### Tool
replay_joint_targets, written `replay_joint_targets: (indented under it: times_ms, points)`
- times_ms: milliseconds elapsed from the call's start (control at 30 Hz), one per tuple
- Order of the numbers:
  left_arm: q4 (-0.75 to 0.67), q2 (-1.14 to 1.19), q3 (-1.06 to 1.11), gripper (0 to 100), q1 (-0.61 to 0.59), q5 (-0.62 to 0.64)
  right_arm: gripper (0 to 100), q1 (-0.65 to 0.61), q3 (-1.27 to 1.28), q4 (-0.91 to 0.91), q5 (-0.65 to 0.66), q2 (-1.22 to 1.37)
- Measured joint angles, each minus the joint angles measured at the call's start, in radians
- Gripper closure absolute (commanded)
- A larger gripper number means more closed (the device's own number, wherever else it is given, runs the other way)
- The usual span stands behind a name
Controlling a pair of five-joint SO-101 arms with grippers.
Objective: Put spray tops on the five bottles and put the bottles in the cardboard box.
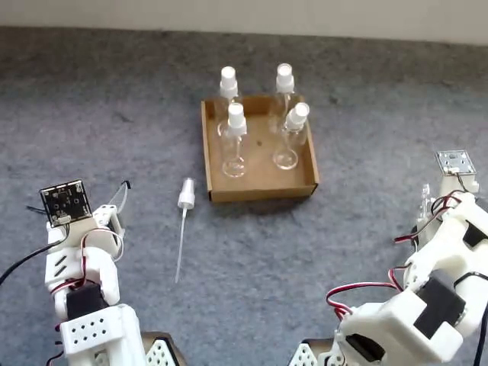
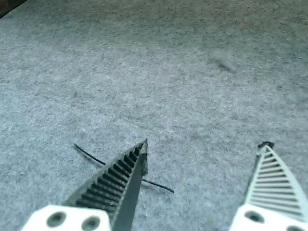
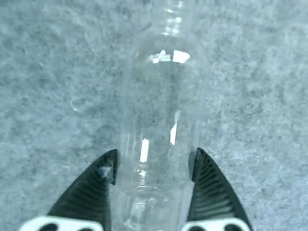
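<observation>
A cardboard box point(image 1: 213, 171) sits at the middle far side of the grey carpet. Several clear bottles with white spray tops stand in it, among them one at the front left point(image 1: 235, 141) and one at the front right point(image 1: 290, 136). A loose white spray top point(image 1: 186, 194) with a long dip tube lies on the carpet just left of the box. My right gripper point(image 3: 154, 161) is shut on an uncapped clear bottle point(image 3: 161, 96), which in the high view shows at the right edge point(image 1: 425, 198). My left gripper point(image 2: 204, 147) is open over bare carpet at the lower left point(image 1: 114, 215).
A thin black wire point(image 2: 120, 171) lies on the carpet under the left gripper. Open carpet stretches between the two arms and in front of the box. A pale wall edge runs along the far side.
</observation>
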Motion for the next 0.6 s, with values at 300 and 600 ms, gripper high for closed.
replay_joint_targets:
  times_ms: [300,600]
  points:
    - [0.000,0.000,0.000,68,0.000,0.000,98.2,0.003,0.026,-0.011,-0.002,0.011]
    - [0.000,0.000,0.000,68,0.000,0.000,90.6,-0.029,0.018,0.034,-0.023,0.009]
